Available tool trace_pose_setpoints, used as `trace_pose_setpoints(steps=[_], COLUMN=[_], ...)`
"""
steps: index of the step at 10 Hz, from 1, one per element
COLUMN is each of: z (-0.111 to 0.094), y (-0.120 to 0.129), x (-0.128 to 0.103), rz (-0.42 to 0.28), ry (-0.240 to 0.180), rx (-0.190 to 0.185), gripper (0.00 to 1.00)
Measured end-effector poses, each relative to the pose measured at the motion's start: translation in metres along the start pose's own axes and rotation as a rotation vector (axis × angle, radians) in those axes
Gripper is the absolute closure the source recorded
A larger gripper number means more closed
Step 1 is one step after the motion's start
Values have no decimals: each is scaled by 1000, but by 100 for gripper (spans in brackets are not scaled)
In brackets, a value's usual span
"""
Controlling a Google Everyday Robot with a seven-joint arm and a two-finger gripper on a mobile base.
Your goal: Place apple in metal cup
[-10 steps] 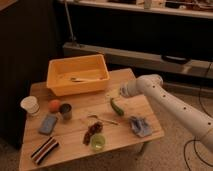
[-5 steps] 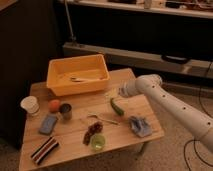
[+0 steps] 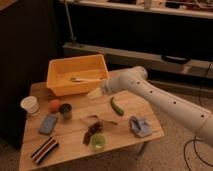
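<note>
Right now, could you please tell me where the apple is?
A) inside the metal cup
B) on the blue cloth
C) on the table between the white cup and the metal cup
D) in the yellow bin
C: the apple lies on the table just left of the metal cup, with the white cup further left; the gripper is off by the yellow bin.

Dim and warm, lit from above. Soft blur throughout, near black behind. Pale glare on gripper [image 3: 98,92], just beside yellow bin [image 3: 65,88] front wall.
</note>
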Motion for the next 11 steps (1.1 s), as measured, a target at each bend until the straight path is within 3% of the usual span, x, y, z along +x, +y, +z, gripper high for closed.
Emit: trace_pose_setpoints(steps=[2,3,4,8,10,11], z=[8,25,37,112,132,132], y=[-41,-66,-76,-97,-98,-98], x=[32,57,70,107,107,107], rz=[-130,-221,-260,-360,-372,-371], ry=[-19,-57,-87,-260,-303,-304], rx=[4,2,-1,-6,4,6], gripper=[20,20,20,20,20,20])
